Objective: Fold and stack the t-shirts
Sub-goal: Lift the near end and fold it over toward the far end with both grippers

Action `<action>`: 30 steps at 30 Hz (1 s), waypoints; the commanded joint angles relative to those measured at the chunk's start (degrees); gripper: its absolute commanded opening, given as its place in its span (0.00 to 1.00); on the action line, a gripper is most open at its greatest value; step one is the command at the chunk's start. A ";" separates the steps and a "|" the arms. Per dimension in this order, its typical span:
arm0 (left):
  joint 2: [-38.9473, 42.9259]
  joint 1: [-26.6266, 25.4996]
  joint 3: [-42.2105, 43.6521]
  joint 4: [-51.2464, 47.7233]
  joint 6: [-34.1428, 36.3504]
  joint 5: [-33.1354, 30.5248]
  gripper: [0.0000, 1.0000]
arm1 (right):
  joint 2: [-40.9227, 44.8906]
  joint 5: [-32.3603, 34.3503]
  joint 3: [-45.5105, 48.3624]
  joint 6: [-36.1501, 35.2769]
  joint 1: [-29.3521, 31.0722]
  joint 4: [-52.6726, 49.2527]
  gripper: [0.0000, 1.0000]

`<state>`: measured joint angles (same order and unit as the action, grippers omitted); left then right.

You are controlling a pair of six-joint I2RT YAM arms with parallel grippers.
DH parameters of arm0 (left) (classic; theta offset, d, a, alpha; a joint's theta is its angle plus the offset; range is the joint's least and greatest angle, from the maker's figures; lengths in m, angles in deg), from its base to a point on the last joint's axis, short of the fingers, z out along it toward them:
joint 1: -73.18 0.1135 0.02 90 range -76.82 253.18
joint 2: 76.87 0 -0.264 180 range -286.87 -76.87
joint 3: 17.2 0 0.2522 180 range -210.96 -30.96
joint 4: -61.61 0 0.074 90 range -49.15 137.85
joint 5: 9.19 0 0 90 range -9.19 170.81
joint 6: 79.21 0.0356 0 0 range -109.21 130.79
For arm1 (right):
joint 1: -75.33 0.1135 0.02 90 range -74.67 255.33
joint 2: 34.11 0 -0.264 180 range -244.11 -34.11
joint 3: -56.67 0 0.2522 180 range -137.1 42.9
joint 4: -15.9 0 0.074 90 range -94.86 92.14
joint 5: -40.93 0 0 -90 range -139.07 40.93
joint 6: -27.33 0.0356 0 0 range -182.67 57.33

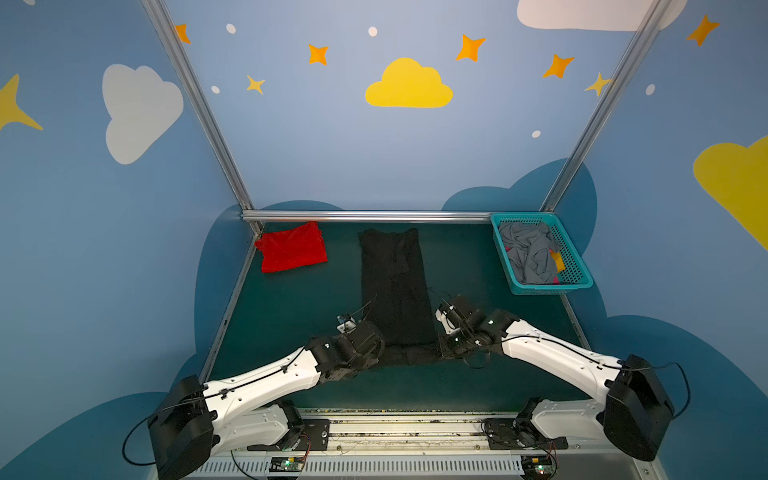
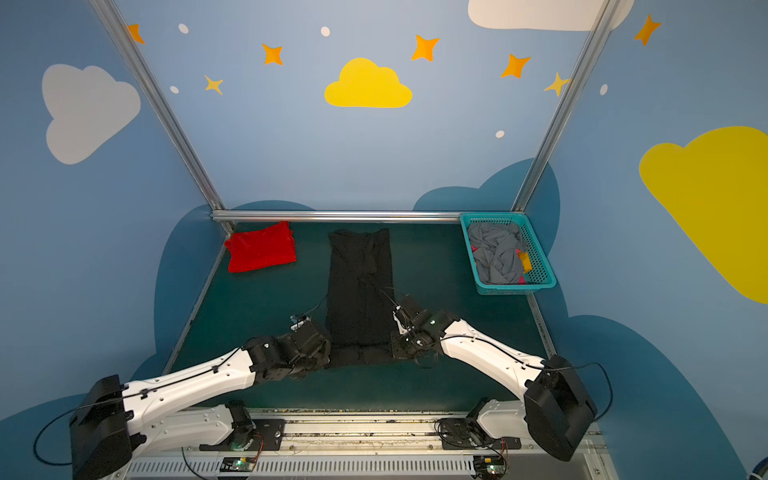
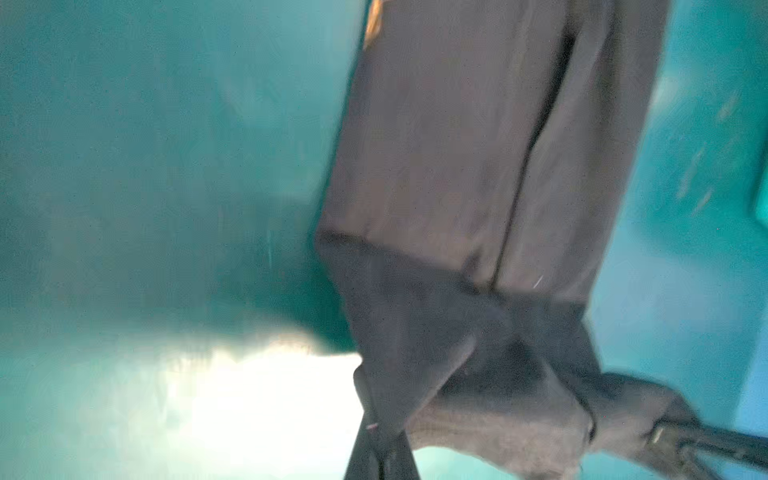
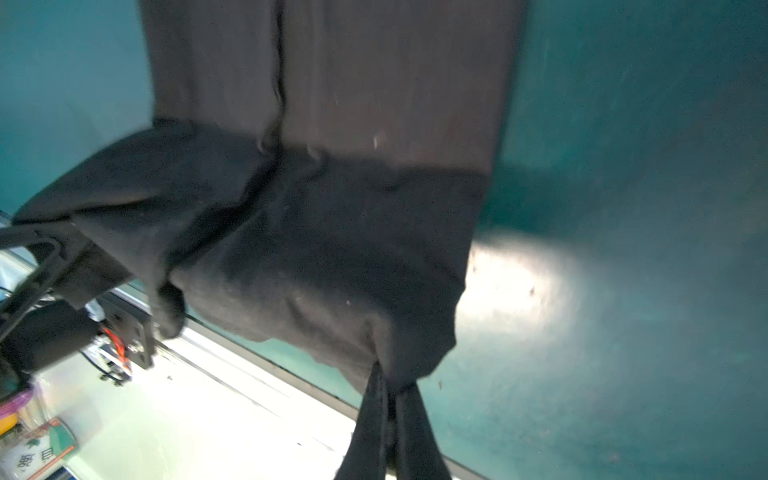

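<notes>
The black t-shirt (image 1: 392, 286) (image 2: 359, 282) lies as a long narrow strip down the middle of the green table, plain dark side up. Its near end is raised off the table between my two grippers. My left gripper (image 1: 380, 359) (image 2: 326, 359) (image 3: 380, 432) is shut on the near left corner of that shirt (image 3: 457, 166). My right gripper (image 1: 442, 353) (image 2: 395, 353) (image 4: 388, 386) is shut on the near right corner of the same cloth (image 4: 332, 249). The red t-shirt (image 1: 293, 247) (image 2: 262, 247) lies folded at the back left corner, away from both grippers.
A teal mesh basket (image 1: 536, 289) (image 2: 500, 287) stands at the back right, with crumpled grey cloth (image 1: 528, 253) and bits of yellow and pink inside. Metal frame rails run along the back and side edges of the table (image 1: 299, 303). The arm bases sit on the near rail.
</notes>
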<state>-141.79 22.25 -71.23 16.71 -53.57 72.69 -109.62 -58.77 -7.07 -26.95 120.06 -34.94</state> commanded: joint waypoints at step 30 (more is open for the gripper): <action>-36.50 28.53 -36.37 -2.04 30.49 14.44 0.05 | -38.51 -9.97 -42.48 -17.92 -19.46 -5.67 0.00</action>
<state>-176.44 49.20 -106.01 15.44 -25.57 85.04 -146.09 -67.88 -46.81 -43.67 101.57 -38.66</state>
